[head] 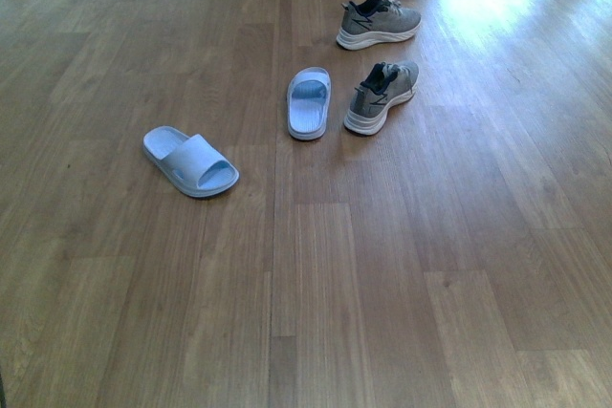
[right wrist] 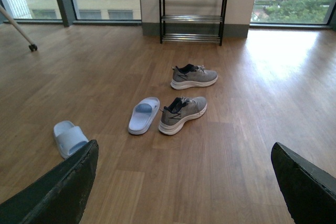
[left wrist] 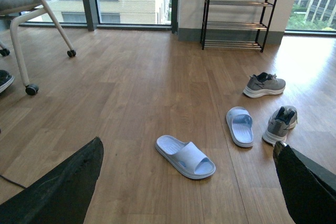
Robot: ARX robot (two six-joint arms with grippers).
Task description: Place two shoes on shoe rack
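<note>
So far nothing is done: both sandals lie on the wooden floor (head: 459, 284), well apart from the shoe rack (left wrist: 233, 25), which stands against the far wall with every tier that shows bare. Furthest left, the near slide (head: 191, 161) sits sole-down, angled across the boards. To its right and further off, the far slide (head: 308, 102) lies sole-down too, just beside one grey sneaker (head: 380, 96), with a second grey sneaker (head: 378, 22) beyond. The left fingers (left wrist: 63, 187) and the right fingers (right wrist: 58, 192) are spread wide and hold nothing, well clear of either slide. By my reading, two pick-ups and two carries to the rack are left, the near slide probably suiting the left arm.
</note>
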